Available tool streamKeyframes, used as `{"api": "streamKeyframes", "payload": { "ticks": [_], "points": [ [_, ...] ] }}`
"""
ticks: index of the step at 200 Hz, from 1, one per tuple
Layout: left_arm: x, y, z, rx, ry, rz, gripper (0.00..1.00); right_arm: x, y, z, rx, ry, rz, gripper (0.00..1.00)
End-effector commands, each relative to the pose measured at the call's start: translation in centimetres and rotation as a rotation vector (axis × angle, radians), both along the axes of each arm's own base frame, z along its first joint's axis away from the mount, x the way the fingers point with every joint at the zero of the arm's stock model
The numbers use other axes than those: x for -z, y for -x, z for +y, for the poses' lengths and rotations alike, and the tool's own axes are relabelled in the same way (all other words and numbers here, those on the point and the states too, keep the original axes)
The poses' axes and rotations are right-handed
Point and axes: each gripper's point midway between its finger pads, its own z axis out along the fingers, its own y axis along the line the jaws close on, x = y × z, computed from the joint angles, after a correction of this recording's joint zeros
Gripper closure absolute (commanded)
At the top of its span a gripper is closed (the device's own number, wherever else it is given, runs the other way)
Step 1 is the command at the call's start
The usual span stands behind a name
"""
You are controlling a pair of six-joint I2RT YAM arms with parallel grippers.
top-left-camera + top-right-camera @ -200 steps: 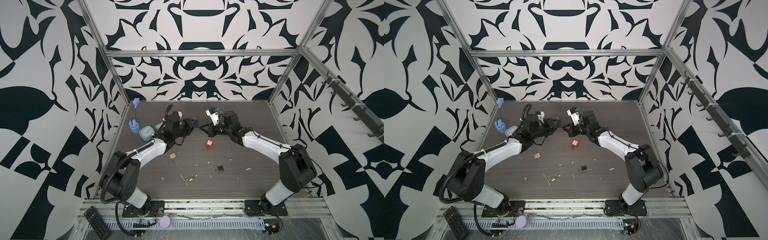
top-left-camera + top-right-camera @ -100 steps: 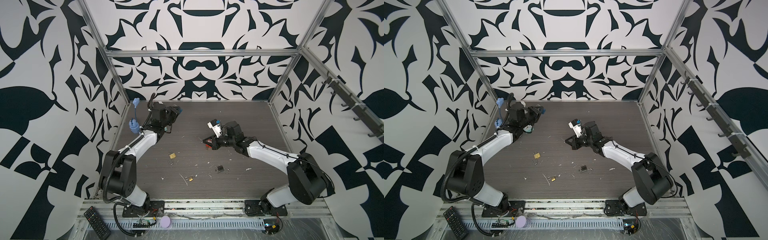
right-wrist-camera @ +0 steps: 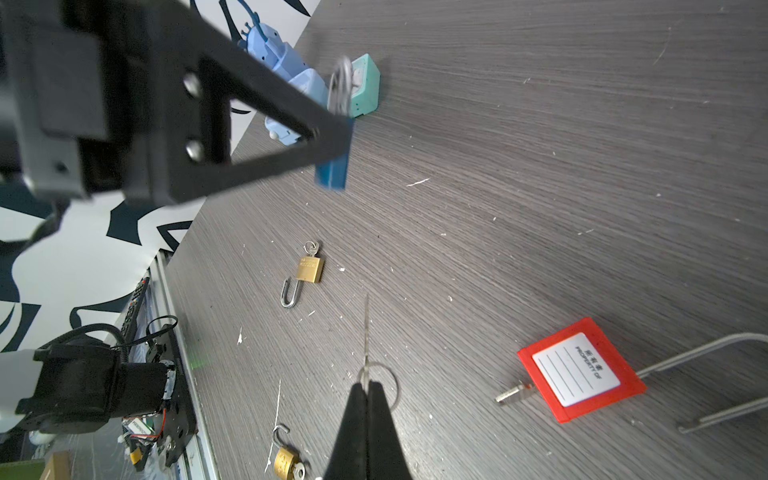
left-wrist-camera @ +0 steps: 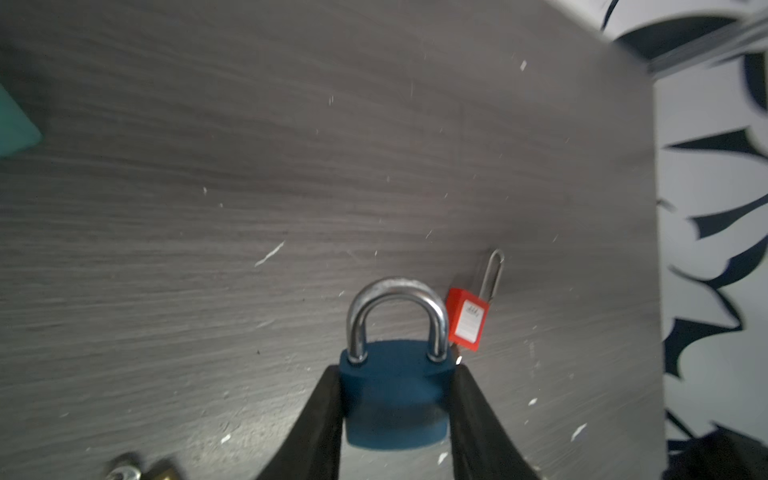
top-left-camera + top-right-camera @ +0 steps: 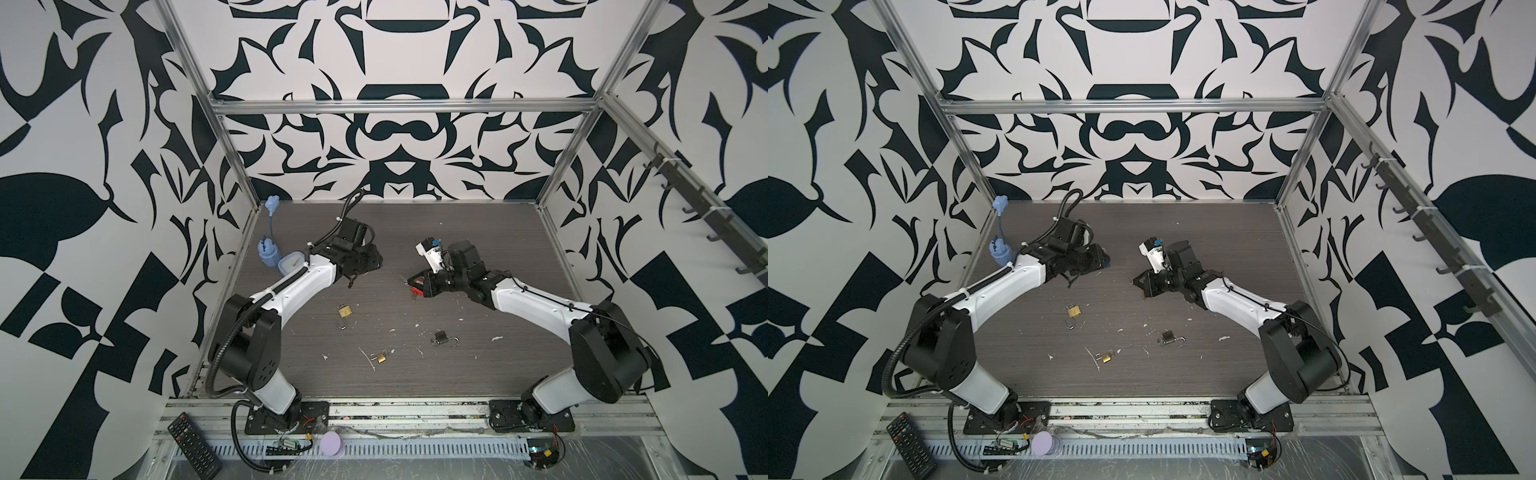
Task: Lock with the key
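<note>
A blue padlock (image 4: 395, 390) with a silver shackle, both legs down in the body, is held above the table with my left gripper (image 4: 395, 370) shut on its sides. In the right wrist view the same blue padlock (image 3: 332, 174) shows edge-on. My right gripper (image 3: 368, 386) is shut on a thin silver key (image 3: 366, 328) with a ring; the blade points toward the padlock across a wide gap. In both top views the left gripper (image 5: 374, 259) (image 5: 1104, 262) and right gripper (image 5: 409, 282) (image 5: 1136, 282) face each other over mid-table.
A red padlock (image 3: 577, 370) with a long open shackle lies under the right gripper. Two brass padlocks (image 5: 344, 311) (image 5: 380, 356) and a black padlock (image 5: 440, 336) lie open nearer the front. A blue toy (image 5: 268, 255) and teal box (image 5: 291, 262) stand by the left wall.
The grippers were nearly touching a second ago. The left arm swung off to the back left and has come part way back; the right gripper sank toward the red padlock.
</note>
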Motion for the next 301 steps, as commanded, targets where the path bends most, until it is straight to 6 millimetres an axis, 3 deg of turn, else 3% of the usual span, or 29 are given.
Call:
{"api": "streamKeyframes", "payload": {
  "ticks": [1, 79, 135, 199, 253, 301],
  "points": [
    [3.9, 1.8, 1.9, 0.074, -0.183, 0.105, 1.0, -0.8, -0.6, 0.4, 0.007, -0.008, 0.003, 1.0],
    [8.5, 0.0, 2.3, 0.116, -0.32, 0.158, 1.0, 0.1, -0.5, 0.4, 0.006, 0.008, 0.035, 1.0],
    [10.1, -1.1, 3.1, 0.102, -0.361, 0.183, 1.0, 0.1, -0.6, 0.6, 0.001, 0.012, 0.035, 1.0],
    [10.6, -2.1, 3.1, 0.089, -0.359, 0.176, 0.96, 0.3, -0.9, 0.8, -0.003, 0.015, 0.041, 1.0],
    [9.8, -2.8, 3.1, 0.093, -0.326, 0.161, 0.65, 0.4, -1.0, 0.8, 0.002, 0.022, 0.048, 1.0],
    [7.1, -3.5, 3.1, 0.059, -0.24, 0.095, 0.5, 0.4, -1.6, 1.0, 0.017, 0.018, 0.059, 1.0]
  ]
}}
